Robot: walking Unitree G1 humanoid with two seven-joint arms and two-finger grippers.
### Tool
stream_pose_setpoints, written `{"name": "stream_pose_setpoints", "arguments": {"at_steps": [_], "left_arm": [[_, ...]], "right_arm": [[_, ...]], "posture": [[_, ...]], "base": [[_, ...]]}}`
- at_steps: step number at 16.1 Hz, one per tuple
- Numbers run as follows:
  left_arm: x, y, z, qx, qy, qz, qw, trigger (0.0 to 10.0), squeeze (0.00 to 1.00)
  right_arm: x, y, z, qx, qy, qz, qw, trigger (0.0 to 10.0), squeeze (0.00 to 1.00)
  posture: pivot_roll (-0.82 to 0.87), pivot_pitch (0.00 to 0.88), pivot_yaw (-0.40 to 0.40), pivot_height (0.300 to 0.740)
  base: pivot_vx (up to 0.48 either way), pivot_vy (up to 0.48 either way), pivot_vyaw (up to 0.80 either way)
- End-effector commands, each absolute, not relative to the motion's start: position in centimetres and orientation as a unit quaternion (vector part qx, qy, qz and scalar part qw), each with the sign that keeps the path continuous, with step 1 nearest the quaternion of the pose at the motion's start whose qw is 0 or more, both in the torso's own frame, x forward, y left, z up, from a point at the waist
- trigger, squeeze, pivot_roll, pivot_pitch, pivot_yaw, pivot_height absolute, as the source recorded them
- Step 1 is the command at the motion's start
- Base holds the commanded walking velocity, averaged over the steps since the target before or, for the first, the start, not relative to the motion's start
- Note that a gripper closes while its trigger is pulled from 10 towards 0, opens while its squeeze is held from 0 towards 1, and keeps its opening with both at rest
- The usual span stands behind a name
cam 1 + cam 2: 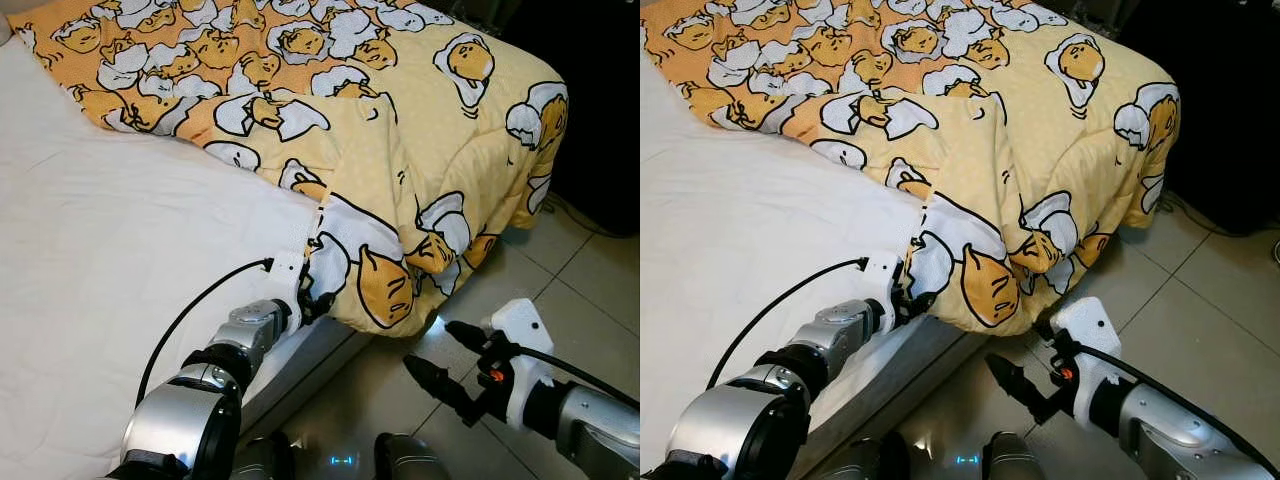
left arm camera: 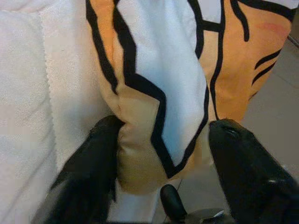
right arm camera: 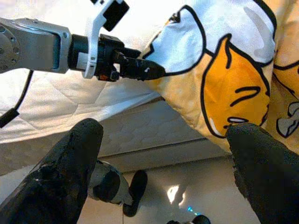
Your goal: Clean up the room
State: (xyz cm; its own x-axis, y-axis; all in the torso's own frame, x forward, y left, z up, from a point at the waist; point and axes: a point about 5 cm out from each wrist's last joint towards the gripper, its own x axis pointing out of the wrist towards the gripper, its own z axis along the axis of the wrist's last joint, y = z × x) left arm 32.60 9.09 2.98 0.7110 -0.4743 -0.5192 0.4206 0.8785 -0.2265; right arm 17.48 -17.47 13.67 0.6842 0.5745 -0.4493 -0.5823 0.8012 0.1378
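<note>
The quilt [image 1: 330, 110], yellow and orange with a cartoon egg print, lies bunched across the far part and the corner of the bed; its lower edge spills over the side and hangs toward the tiled floor [image 1: 590, 290]. The white mattress [image 1: 110, 240] on our near side is bare.

Our left gripper [image 1: 312, 300] sits at the mattress edge, where the hanging fold begins. In the left wrist view the two black fingers [image 2: 93, 158] straddle a thick fold of the quilt, one on each side; the fabric is between them, and they appear to be pinching it, though we cannot be sure how firmly.

Our right gripper [image 1: 440, 362] hovers high over the floor, just beside the hanging edge and apart from it. Its fingers [image 3: 70, 163] are spread wide and hold nothing.

We judge the tidying to be at an early stage. A corner of the quilt is taken, but the cover is crumpled, folded on itself and off the bed on one side. What remains, in our reading, is to secure a second hold with the right gripper, draw the quilt over the bare mattress and smooth it flat.
</note>
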Motion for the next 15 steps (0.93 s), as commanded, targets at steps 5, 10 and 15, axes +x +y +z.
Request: {"name": "stream_pose_setpoints", "arguments": {"at_steps": [5,10,15], "left_arm": [[32.2,8.4,2.7,-0.061,0.298,-0.267,0.914,0.0,0.00],[31.8,8.2,2.4,-0.060,0.307,-0.274,0.910,0.0,0.00],[31.8,8.4,2.4,-0.085,0.300,-0.271,0.911,0.0,0.00]], "right_arm": [[17.7,-17.7,13.6,0.004,0.237,0.310,0.921,10.0,0.00],[17.6,-17.5,13.5,0.001,0.236,0.311,0.921,10.0,0.00],[17.6,-17.4,13.6,0.002,0.231,0.312,0.922,10.0,0.00]], "posture": [[-0.36,0.144,0.095,0.740],[-0.37,0.122,0.095,0.740],[-0.37,0.094,0.086,0.740]], "base": [[0.000,0.000,0.00],[0.000,0.000,0.00],[0.000,0.000,0.00]]}}
